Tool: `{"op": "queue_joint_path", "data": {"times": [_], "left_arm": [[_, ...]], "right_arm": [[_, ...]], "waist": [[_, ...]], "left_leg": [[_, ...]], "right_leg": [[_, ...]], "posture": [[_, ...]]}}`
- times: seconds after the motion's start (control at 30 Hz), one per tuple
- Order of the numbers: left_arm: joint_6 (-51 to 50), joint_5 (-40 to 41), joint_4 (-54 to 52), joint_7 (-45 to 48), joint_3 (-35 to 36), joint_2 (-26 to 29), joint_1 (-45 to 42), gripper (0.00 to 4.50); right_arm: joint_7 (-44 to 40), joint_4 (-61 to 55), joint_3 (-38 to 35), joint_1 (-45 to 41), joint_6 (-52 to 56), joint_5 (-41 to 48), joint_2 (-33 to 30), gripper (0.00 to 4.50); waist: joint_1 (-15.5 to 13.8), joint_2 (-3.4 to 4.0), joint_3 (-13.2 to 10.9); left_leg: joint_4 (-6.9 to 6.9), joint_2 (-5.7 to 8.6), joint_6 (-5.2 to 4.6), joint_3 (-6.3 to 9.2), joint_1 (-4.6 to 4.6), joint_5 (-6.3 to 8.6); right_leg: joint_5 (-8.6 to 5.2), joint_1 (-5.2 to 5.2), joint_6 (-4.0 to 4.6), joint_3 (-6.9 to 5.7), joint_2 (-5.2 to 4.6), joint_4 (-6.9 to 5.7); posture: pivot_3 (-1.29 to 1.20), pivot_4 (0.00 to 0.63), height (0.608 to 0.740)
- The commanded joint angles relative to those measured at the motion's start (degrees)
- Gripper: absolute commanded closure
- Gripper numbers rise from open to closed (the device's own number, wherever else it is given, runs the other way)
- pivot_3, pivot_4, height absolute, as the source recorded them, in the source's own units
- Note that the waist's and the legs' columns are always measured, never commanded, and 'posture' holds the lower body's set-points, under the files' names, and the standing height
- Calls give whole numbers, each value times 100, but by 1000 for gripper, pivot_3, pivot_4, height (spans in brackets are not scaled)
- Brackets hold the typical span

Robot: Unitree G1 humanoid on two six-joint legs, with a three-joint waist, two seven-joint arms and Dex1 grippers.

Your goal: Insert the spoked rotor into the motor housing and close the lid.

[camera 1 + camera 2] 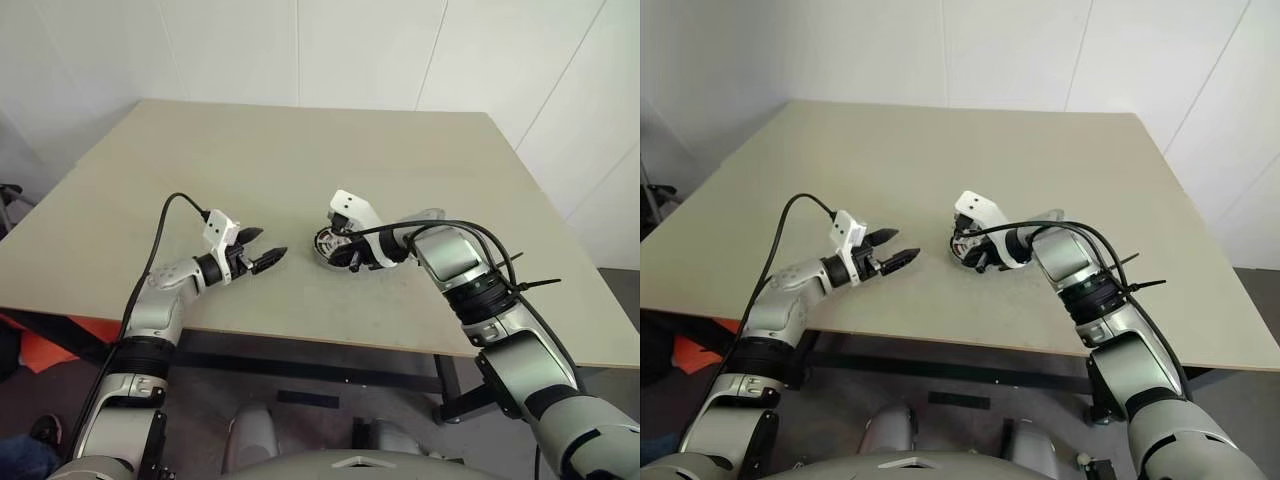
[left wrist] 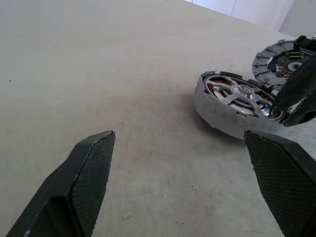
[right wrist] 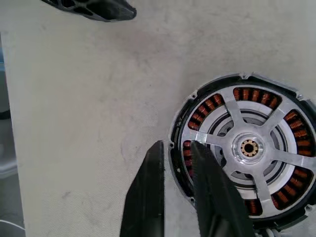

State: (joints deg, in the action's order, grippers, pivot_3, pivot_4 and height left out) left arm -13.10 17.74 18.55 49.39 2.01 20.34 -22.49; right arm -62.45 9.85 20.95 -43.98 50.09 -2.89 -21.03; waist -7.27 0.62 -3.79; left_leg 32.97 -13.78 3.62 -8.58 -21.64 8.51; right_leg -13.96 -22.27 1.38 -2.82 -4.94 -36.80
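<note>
The motor housing (image 2: 217, 111), a shallow silver-walled cup, rests on the table (image 1: 300, 150) near its front middle. The spoked rotor (image 3: 249, 148) lies inside it, copper windings showing between silver spokes around a central hub. Just to the right of the housing lies the lid (image 2: 276, 59), a pale toothed disc with a dark centre. My right gripper (image 3: 175, 145) points down at the housing's near rim, one finger (image 3: 148, 192) outside it and the other over the windings, with a narrow gap between them. My left gripper (image 1: 265, 248) hovers wide open and empty to the left of the housing.
The beige table extends far back and to both sides. Its front edge (image 1: 300, 335) runs just below both grippers. White walls stand behind it.
</note>
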Motion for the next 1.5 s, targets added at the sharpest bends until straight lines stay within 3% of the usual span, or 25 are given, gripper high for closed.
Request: {"op": "queue_joint_path", "data": {"times": [0.03, 0.07, 0.23, 0.5, 0.6, 0.77, 0.87, 1.13, 1.5], "left_arm": [[31, 64, -230, -33, 79, 50, -50, 71], [35, 63, -219, -31, 80, 52, -50, 71], [53, 47, -97, -1, 45, 30, -158, 71], [81, 21, 162, 163, -39, -7, -457, 71], [130, -9, 330, 252, -60, 20, -605, 71], [219, -61, 641, 407, -140, 16, -860, 71], [288, -91, 849, 510, -200, -10, -1029, 71], [397, -170, 1179, 669, -264, -65, -1318, 71], [396, -200, 1131, 663, -181, 29, -1272, 71]], "right_arm": [[85, -542, -212, -311, 121, 300, -10, 2550], [60, -709, -259, -354, 247, 417, -37, 2237], [206, -1391, -509, -534, 579, 858, -152, 2237], [1443, -550, -691, -253, -1386, -7, -1107, 2237], [1787, -535, -1098, 83, -1427, -13, -1443, 2852], [2193, -857, -1461, 811, -1458, -263, -2131, 4480], [2296, -1263, -1626, 1306, -1237, -269, -2342, 4480], [2428, -2043, -1362, 2319, -805, -171, -1936, 4480], [2458, -2409, -1394, 1580, -204, 419, -1081, 4480]], "waist": [[1, 0, 0], [0, 0, 0], [-13, 0, 0], [-95, -3, 1], [-137, -3, 1], [-141, -2, 1], [-132, -2, 1], [-124, 0, 2], [-131, 2, 2]], "left_leg": [[0, 0, 1, 0, 1, 0], [0, 0, 1, 0, 1, -1], [-1, 0, 2, 1, 2, -1], [2, 7, 9, 0, 10, -5], [1, 8, 10, -2, 12, -6], [-2, 8, 27, -2, 4, -16], [-4, 8, 26, -3, 7, -16], [-6, 7, 5, -12, 31, -3], [-10, 8, 5, -15, 33, -3]], "right_leg": [[0, 0, 0, 0, 0, 0], [0, 0, -1, 1, 0, 0], [0, 2, -1, 1, 0, 0], [4, 13, -8, 5, -6, 0], [4, 14, -9, 6, -6, 1], [3, 6, -11, 8, -3, 5], [2, 6, -13, 9, -2, 6], [1, 21, -14, 18, -2, 5], [2, 18, -13, 24, -2, 2]], "posture": [[0, 0, 740], [0, 0, 740], [0, 0, 740], [0, 0, 740], [0, 0, 740], [0, 0, 740], [0, 0, 740], [0, 0, 740], [0, 0, 740]]}}
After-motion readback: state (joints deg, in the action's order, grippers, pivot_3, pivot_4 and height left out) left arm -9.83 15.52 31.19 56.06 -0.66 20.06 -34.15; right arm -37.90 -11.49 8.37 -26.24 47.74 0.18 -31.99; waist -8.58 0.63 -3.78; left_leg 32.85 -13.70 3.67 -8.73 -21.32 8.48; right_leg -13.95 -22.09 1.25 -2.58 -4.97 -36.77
